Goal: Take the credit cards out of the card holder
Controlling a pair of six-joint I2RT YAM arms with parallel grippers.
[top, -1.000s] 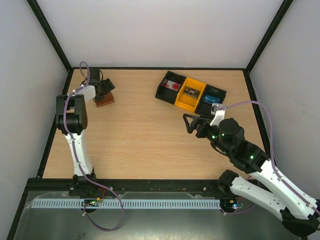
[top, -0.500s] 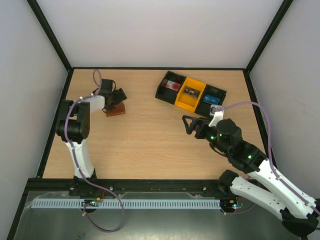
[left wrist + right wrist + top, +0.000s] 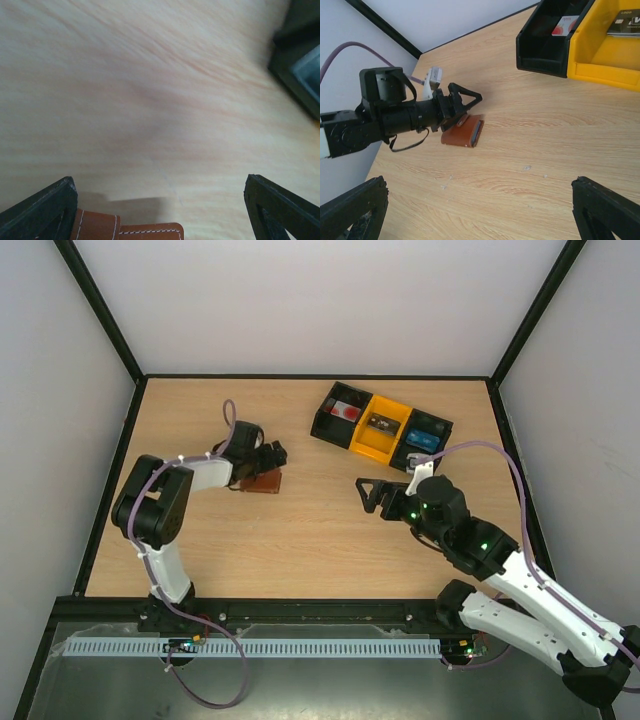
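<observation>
The brown card holder lies closed and flat on the table, left of centre. In the right wrist view a grey edge of the credit cards shows in its open side. My left gripper is open and low over the holder's far edge. In the left wrist view the holder sits at the bottom, against the left finger. My right gripper is open and empty, above the table to the right of the holder and facing it.
A tray of bins, black, yellow and black, stands at the back right with small items inside. Its near corner shows in the left wrist view. Black frame rails edge the table.
My left gripper has swept right and toward the front, and the card holder has slid along with it. My right gripper has come down a little.
</observation>
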